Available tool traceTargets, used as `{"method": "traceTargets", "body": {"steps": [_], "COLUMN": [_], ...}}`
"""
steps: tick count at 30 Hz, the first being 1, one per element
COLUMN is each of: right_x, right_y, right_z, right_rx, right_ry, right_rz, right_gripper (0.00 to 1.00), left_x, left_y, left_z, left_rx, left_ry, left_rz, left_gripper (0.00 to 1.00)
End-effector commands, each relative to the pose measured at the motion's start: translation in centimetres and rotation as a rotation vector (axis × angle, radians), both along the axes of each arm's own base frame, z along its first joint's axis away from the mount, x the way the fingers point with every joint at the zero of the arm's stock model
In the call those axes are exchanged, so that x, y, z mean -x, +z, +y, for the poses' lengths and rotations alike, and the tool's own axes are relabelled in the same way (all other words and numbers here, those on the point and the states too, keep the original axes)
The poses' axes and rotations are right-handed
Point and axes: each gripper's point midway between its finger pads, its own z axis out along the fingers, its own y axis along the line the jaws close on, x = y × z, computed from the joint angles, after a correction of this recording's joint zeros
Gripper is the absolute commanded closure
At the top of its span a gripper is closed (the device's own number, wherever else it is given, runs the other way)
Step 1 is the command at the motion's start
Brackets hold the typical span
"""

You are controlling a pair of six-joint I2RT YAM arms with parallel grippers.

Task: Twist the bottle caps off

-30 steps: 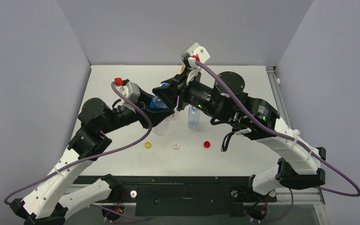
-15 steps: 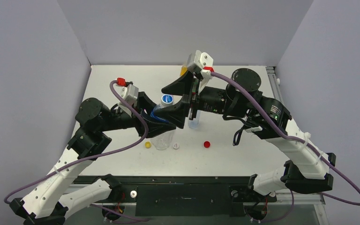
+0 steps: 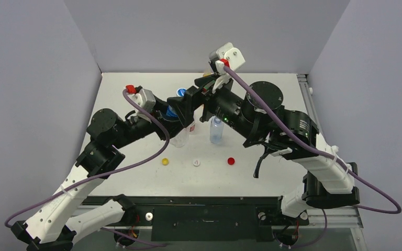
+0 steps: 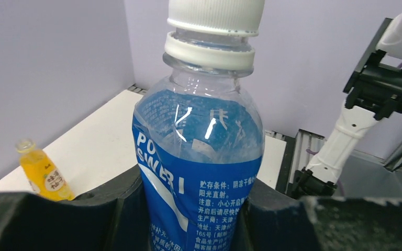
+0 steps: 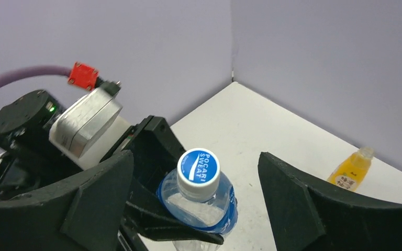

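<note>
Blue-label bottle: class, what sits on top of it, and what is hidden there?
A white cap sits on the blue-label bottle, above a white collar ring. The neck threads under the cap are covered, so how loose it is cannot be seen.

Overhead rear view of the whole scene, both wrist views close on the blue-label bottle (image 4: 199, 172)

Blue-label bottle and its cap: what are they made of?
Blue-label bottle: likely thin clear plastic, glossy; it is see-through above the label and shows bright glints. Cap: seemingly opaque white plastic with a duller sheen and a separate ring beneath it.
</note>
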Motion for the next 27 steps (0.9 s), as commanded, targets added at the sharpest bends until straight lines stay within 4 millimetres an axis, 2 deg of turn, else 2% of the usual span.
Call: {"method": "traceTargets", "body": {"steps": [1, 4, 6, 8, 10, 13, 14, 16, 18, 23, 25, 26, 27], "right_x": [-2.9, -3.6, -3.9, -3.9, -3.9, -3.8, -4.0, -4.0, -3.8, -3.1, -2.6, -1.8, -2.0], "right_y": [-0.3, -0.1, 0.0, 0.1, 0.2, 0.4, 0.4, 0.4, 0.6, 1.8, 2.7, 2.8, 2.5], "right_z": [-0.7, -0.5, -0.3, 0.1, 0.4, 0.4, 0.4, 0.4, 0.2, -1.0, -1.6, -1.8, -1.7], "right_rx": [-0.022, -0.053, -0.068, -0.076, -0.088, -0.110, -0.116, -0.128, -0.140, -0.142, -0.155, -0.154, -0.148], "right_ry": [-0.215, -0.260, -0.272, -0.264, -0.248, -0.228, -0.221, -0.208, -0.187, -0.109, -0.059, -0.007, 0.016], "right_rz": [0.040, 0.049, 0.052, 0.054, 0.060, 0.073, 0.079, 0.086, 0.088, 0.041, 0.003, -0.011, -0.027], "right_gripper": [0.16, 0.16, 0.21, 0.31, 0.49, 0.69, 0.79, 0.91, 1.00, 1.00, 1.00, 1.00, 1.00], "left_x": [-1.8, -1.9, -1.8, -1.8, -1.8, -1.9, -1.8, -1.8, -1.7, -1.1, -0.3, 0.4, 0.8], "left_y": [0.0, -0.3, -0.2, -0.2, -0.3, -0.4, -0.3, -0.3, -0.4, -0.5, -0.5, -0.5, -0.3], "left_z": [0.9, 1.0, 1.0, 0.9, 1.0, 0.9, 0.9, 0.9, 0.9, 0.5, 0.1, -0.1, -0.3], "left_rx": [-0.015, -0.025, -0.025, -0.024, -0.024, -0.027, -0.026, -0.026, -0.027, -0.024, -0.020, -0.020, -0.009], "left_ry": [0.112, 0.120, 0.116, 0.113, 0.116, 0.116, 0.114, 0.113, 0.110, 0.065, 0.018, -0.021, -0.045], "left_rz": [-0.049, -0.050, -0.052, -0.052, -0.054, -0.054, -0.055, -0.057, -0.056, -0.044, -0.033, -0.032, -0.019], "left_gripper": [0.72, 0.72, 0.72, 0.72, 0.72, 0.72, 0.72, 0.73, 0.73, 0.73, 0.73, 0.73, 0.73]}}
